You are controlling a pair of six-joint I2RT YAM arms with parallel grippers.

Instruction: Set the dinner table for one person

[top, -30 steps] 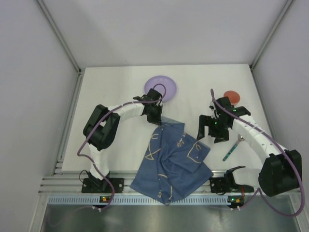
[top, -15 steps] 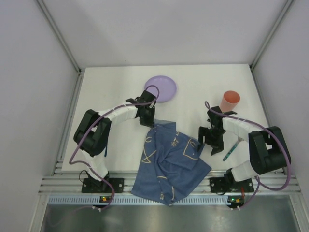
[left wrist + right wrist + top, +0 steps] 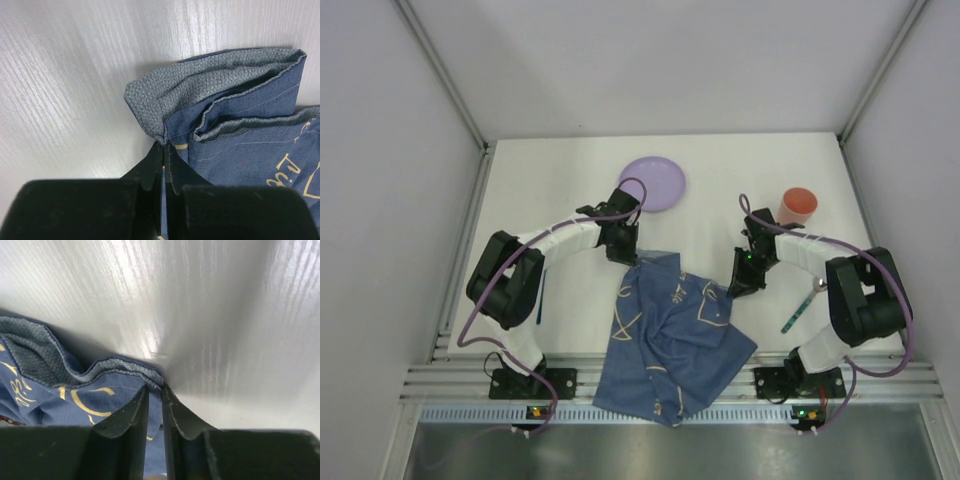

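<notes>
A crumpled dark blue cloth [image 3: 675, 335] with yellow line drawings lies on the white dinner table [image 3: 560, 190], near the front middle. My left gripper [image 3: 625, 255] is shut on the cloth's far left corner. In the left wrist view the folded corner [image 3: 165, 107] bunches just beyond the left gripper [image 3: 165, 147], and fabric runs between the jaws. My right gripper [image 3: 735, 288] is closing on the cloth's right corner. The right wrist view has the hemmed cloth edge [image 3: 125, 371] between the right gripper's jaws, low over the table.
A purple plate [image 3: 655, 182] lies at the back centre. An orange cup [image 3: 798, 205] stands at the right, behind the right arm. A teal-handled utensil [image 3: 798, 310] lies by the right arm. A thin blue utensil [image 3: 540, 298] lies beside the left arm.
My right gripper has dropped towards the cloth's right corner and gone from open to nearly shut on it. The left gripper has drawn its corner slightly to the left.
</notes>
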